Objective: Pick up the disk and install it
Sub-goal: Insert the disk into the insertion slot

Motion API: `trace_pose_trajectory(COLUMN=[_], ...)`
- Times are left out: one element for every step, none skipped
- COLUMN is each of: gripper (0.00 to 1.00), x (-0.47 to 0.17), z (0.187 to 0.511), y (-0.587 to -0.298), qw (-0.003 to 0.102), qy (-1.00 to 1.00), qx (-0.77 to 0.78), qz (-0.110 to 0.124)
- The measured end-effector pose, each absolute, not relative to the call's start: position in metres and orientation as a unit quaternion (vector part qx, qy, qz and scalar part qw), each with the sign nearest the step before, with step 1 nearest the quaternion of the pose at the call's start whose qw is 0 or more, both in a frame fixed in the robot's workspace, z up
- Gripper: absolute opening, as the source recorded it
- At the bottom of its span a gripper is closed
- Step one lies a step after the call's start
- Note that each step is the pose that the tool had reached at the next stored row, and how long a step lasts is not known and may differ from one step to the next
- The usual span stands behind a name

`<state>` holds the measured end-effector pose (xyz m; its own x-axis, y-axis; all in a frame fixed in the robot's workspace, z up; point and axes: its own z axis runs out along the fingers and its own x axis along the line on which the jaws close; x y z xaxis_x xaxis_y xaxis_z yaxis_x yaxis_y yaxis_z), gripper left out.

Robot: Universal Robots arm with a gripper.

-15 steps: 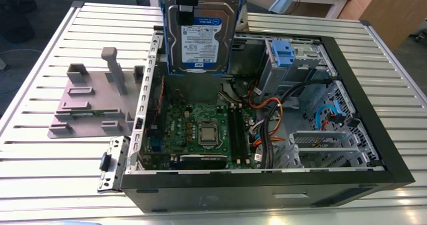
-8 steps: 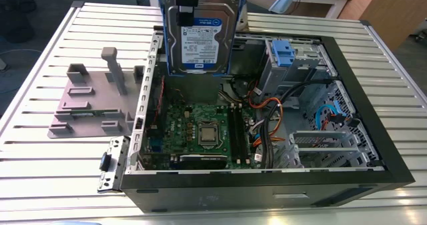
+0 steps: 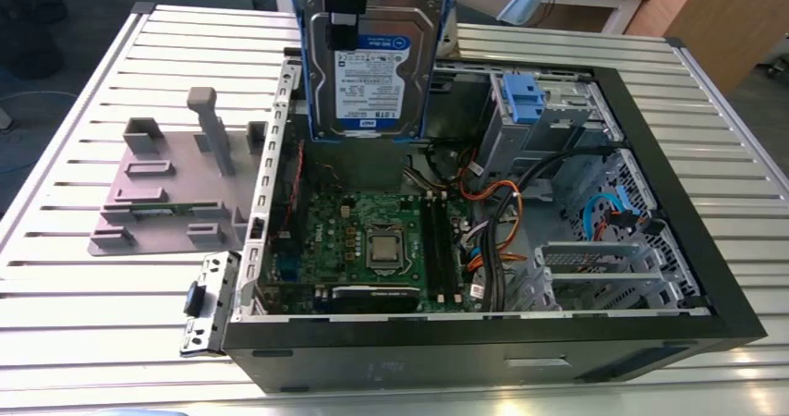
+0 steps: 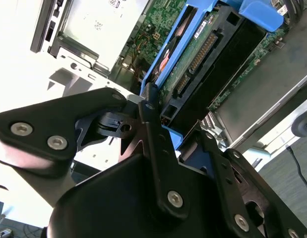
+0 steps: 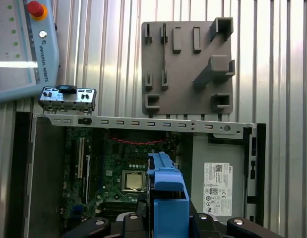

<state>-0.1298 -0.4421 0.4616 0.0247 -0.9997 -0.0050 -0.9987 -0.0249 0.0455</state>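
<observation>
Gripper [image 3: 344, 26] is hanging the disk [image 3: 370, 65] upright in the air, label facing the ext. camera, over the far end of the open case [image 3: 493, 337]. Jaws are clamped on the disk's blue bracket [image 5: 165, 193]. In the second wrist view the black fingers [image 4: 149, 106] are pinching that frame from both sides, w/ the disk's green underside and connector showing between them.

So pick-up: done, by my read. Disk is touching nothing but the gripper. It's hovering above the board [image 3: 358, 222], well clear of the table [image 3: 74, 333].

Install: not done. Disk isn't sitting in any slot. The metal cage [image 3: 567, 111] w/ the small blue clip [image 3: 523, 97] is standing just to the exterior view's right of the disk, and the disk isn't in it.

In the first wrist view the bracket's edge is hanging over the case interior, approx. between the board and the grey box [image 5: 217, 148] w/ the white sticker. Grey plate [image 3: 161, 203] is lying on the table beside the case, apart from the disk.

Roughly halfway, I'd say: lifted, not seated.
</observation>
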Motion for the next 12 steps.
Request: trace_pose_trajectory(gripper=[0.37, 0.37, 0.37, 0.37, 0.37, 0.37, 0.37, 0.37, 0.37, 0.37, 0.37, 0.37], x=[-0.1298, -0.1298, -0.1298, -0.1298, -0.1298, -0.1298, -0.1298, -0.1298, -0.1298, -0.1298, -0.1298, -0.1297], z=[0.4616, 0.4616, 0.4616, 0.4615, 0.4615, 0.4615, 0.4615, 0.4615, 0.4615, 0.4614, 0.4614, 0.4614], y=[-0.4423, -0.4425, -0.4427, -0.4429, -0.4431, -0.4434, -0.4436, -0.4438, -0.444, -0.4442, -0.4444, -0.4448], qw=[0.015, 0.015, 0.015, 0.015, 0.015, 0.015, 0.015, 0.015, 0.015, 0.015, 0.015, 0.015], qy=[-0.698, -0.698, -0.698, -0.698, -0.698, -0.698, -0.698, -0.698, -0.698, -0.698, -0.698, -0.698], qx=[0.716, 0.716, 0.716, 0.716, 0.716, 0.716, 0.716, 0.716, 0.716, 0.716, 0.716, 0.716], qz=[-0.018, -0.018, -0.018, -0.018, -0.018, -0.018, -0.018, -0.018, -0.018, -0.018, -0.018, -0.018])
